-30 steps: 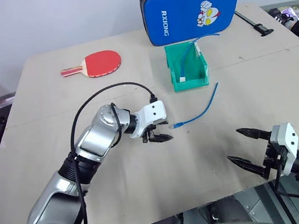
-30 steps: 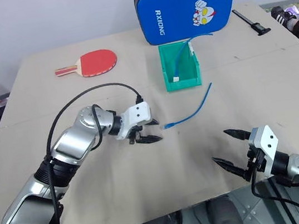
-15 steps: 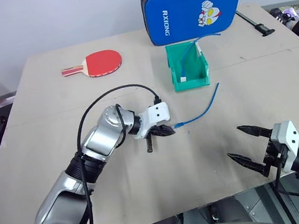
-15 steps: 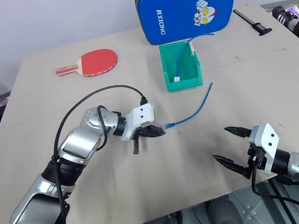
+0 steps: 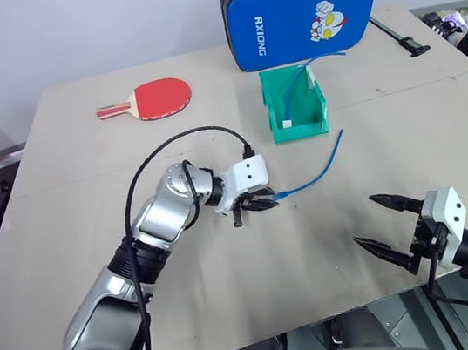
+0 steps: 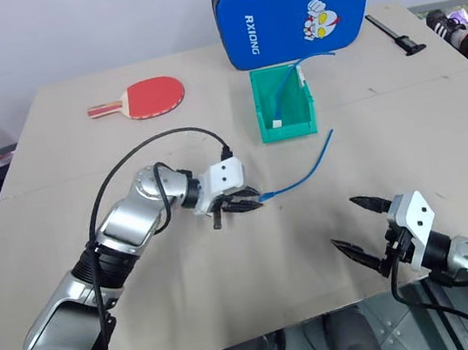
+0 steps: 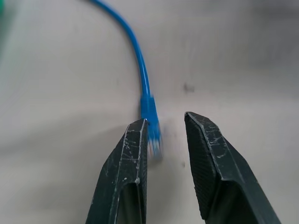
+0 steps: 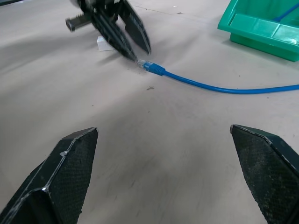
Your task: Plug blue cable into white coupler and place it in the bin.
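The blue cable lies curved on the table in front of the green bin. Its plug sits between the fingers of my left gripper, touching one finger. That gripper is narrowly open, with a gap beside the plug. The white coupler rests on the table just behind the left gripper. My right gripper hovers wide open and holds nothing, near the table's front edge, well short of the cable.
The bin holds another blue cable. Behind it stands a big blue padded case. A red paddle lies at the back left. A black tool lies at the back right.
My left gripper edged right to the cable's plug. Its fingers shut half a second ago and have parted a little around the plug. The right arm kept still.
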Robot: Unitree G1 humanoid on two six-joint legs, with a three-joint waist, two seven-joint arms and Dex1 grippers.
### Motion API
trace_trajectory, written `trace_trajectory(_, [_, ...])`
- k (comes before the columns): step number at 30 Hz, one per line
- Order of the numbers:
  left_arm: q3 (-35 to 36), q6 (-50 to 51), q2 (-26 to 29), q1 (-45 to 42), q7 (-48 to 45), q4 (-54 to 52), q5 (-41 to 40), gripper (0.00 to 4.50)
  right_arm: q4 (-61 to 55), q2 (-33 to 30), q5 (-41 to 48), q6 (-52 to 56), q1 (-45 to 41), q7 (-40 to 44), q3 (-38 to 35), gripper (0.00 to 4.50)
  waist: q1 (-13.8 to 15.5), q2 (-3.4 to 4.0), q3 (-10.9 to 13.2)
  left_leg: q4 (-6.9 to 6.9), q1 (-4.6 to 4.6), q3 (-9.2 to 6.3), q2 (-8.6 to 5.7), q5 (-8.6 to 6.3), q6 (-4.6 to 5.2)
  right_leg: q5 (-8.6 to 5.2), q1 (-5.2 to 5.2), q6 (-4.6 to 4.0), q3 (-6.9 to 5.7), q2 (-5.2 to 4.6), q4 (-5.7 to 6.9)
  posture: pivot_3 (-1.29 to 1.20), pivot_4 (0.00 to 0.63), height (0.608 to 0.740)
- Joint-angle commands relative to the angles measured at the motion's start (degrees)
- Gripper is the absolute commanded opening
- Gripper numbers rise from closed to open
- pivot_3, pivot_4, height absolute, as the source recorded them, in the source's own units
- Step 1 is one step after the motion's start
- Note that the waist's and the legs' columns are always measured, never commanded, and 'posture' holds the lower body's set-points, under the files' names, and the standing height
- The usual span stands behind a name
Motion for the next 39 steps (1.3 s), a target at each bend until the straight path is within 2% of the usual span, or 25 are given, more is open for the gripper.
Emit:
trace_trajectory(1, [-0.49,-0.55,-1.65,-1.88,1.23,0.58,2.24,1.24,-0.84,-0.32,0.88,-0.74,-0.08,-0.60,0.07,4.50,0.15,-0.02,-0.01,0.00,-0.01,0.00,0.00,0.00,0.00,0.00,0.00,0.00,-0.01,0.00,0.00,0.00,0.150,0.740])
trace_trajectory(16, [-1.75,0.67,-2.22,-0.43,1.45,-0.11,5.30,1.24,-1.47,-0.26,1.19,-1.19,1.17,-1.75,0.30,4.50,0.01,-0.02,-0.01,0.01,0.01,0.00,0.00,0.00,0.00,0.00,-0.01,0.00,0.05,0.04,0.00,0.00,0.150,0.740])
trace_trajectory(19, [-1.53,0.79,-2.84,-0.28,1.53,0.44,5.30,0.47,-1.28,-0.31,1.24,-0.97,0.96,-1.81,0.49,4.50,0.02,-0.03,-0.03,0.01,0.01,0.00,0.00,0.00,0.00,0.00,0.00,0.00,0.05,0.04,0.00,0.00,0.150,0.740])
trace_trajectory(20, [-1.24,0.97,-3.25,-0.24,1.62,0.58,4.98,0.04,-1.30,-0.28,1.32,-0.68,0.89,-1.90,0.73,4.50,0.02,-0.03,-0.03,0.01,0.02,0.00,0.00,0.00,0.00,0.00,0.00,0.00,0.06,0.04,0.00,0.00,0.150,0.740])
trace_trajectory(27, [2.54,1.60,-6.18,0.57,2.46,0.39,1.53,0.04,-2.73,0.67,5.31,4.39,-0.04,-4.11,2.35,4.50,0.12,-0.04,-0.03,0.01,0.02,0.00,0.00,0.00,0.00,0.00,0.01,0.00,0.05,0.03,-0.01,0.00,0.150,0.740])
trace_trajectory(34, [12.36,17.64,-8.71,3.74,-2.95,-11.17,-18.79,0.04,-4.72,5.33,19.74,15.48,-5.46,-9.58,4.10,4.50,-0.24,-0.04,-0.03,0.02,0.02,-0.03,0.04,0.00,0.00,0.00,-0.03,0.00,0.10,0.09,0.01,0.00,0.150,0.740])
trace_trajectory(39, [16.81,27.46,-9.30,5.77,-2.08,-16.38,-29.87,0.04,-3.44,8.51,33.08,22.48,-12.42,-15.12,2.70,4.50,-0.08,-0.03,-0.03,0.02,0.04,-0.05,0.04,0.00,0.00,0.01,-0.01,-0.01,0.09,0.09,0.01,0.00,0.150,0.740])
